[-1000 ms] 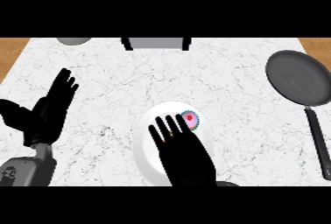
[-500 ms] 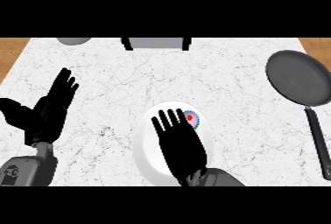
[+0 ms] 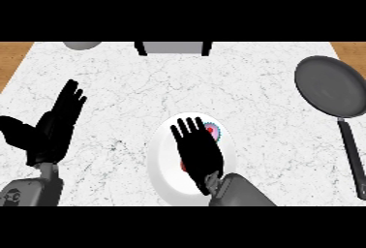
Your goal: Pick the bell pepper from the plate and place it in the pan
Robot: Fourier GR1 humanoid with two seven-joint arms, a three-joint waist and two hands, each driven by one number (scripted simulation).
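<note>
The right hand (image 3: 199,152) lies over the white plate (image 3: 160,179), fingers straight and spread, holding nothing. The bell pepper (image 3: 212,131) sits on the plate under that hand; only a red sliver shows beside the fingers. The dark pan (image 3: 330,92) rests on the marble table (image 3: 129,87) well apart from the plate, to its right. Left of the plate, the left hand (image 3: 52,131) rests open, fingers up.

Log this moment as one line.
right hand open over plate | bell pepper on plate, mostly hidden, ungrasped | pan empty, far right | left hand open, resting at left
</note>
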